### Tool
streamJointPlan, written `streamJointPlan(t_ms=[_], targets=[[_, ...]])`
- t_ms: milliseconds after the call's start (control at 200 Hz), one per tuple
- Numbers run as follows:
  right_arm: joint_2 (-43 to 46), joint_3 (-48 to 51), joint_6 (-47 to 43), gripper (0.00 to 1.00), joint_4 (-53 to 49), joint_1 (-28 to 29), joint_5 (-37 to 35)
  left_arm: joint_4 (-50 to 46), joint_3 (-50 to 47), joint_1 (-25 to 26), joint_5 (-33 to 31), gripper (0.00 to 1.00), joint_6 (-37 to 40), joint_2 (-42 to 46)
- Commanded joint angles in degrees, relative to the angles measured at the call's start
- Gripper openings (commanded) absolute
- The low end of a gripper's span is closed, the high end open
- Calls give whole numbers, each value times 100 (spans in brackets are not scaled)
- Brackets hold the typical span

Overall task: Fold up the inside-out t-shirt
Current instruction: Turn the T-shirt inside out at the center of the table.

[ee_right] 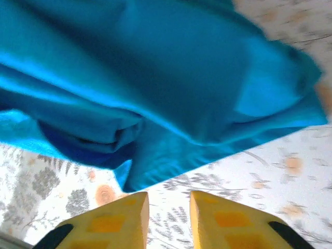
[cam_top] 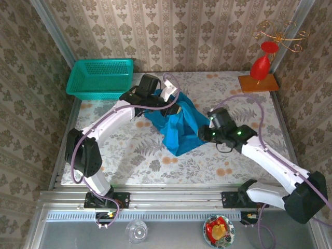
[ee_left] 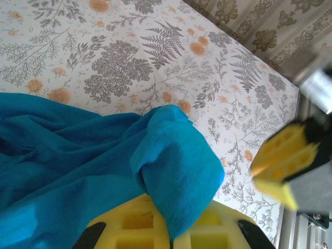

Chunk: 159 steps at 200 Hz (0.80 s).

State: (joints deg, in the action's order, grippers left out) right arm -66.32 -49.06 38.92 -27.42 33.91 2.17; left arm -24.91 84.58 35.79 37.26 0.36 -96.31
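Status: early stage, no fold made yet. The inside-out t-shirt is partly lifted, hanging in folds from the left gripper near the middle of the worktop. No panel is lying flat, a fairly straight edge is showing, and sleeves and hem are not tellable apart.

Left gripper is hanging over the far side of the shirt. In the left wrist view its fingers are sitting together with a flap of blue cloth pinched between them and draping over the tips, so it is clamping the shirt.

Right gripper is sitting at the shirt's right edge. In the right wrist view its fingers are standing apart, with bare worktop showing in the gap and the cloth's edge just beyond the tips. It is holding nothing.

Judgement: practically everything is remaining, namely spreading the shirt flat, then each fold. Which face of the fabric is outward, I cannot tell.

Teal basket is sitting at the far left, well apart from the shirt
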Motion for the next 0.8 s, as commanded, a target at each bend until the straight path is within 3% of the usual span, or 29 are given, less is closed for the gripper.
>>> streamJointPlan(t_ms=[0,175,390,565,790], targets=[[-519,285,760,14,1498,401,-514,-133,273,48,261,0,-2,432],[-1632,382,947,7,3067,332,-921,-475,321,162,300,0,178,747],[-2816,-204,1013,10,3977,-339,-567,-996,542,432,171,0,436,1022],[-3622,-1028,668,21,3961,-484,-101,-1188,720,611,116,0,491,1078],[-4423,-2061,134,49,3502,-244,483,-1326,899,736,-214,0,502,1032]])
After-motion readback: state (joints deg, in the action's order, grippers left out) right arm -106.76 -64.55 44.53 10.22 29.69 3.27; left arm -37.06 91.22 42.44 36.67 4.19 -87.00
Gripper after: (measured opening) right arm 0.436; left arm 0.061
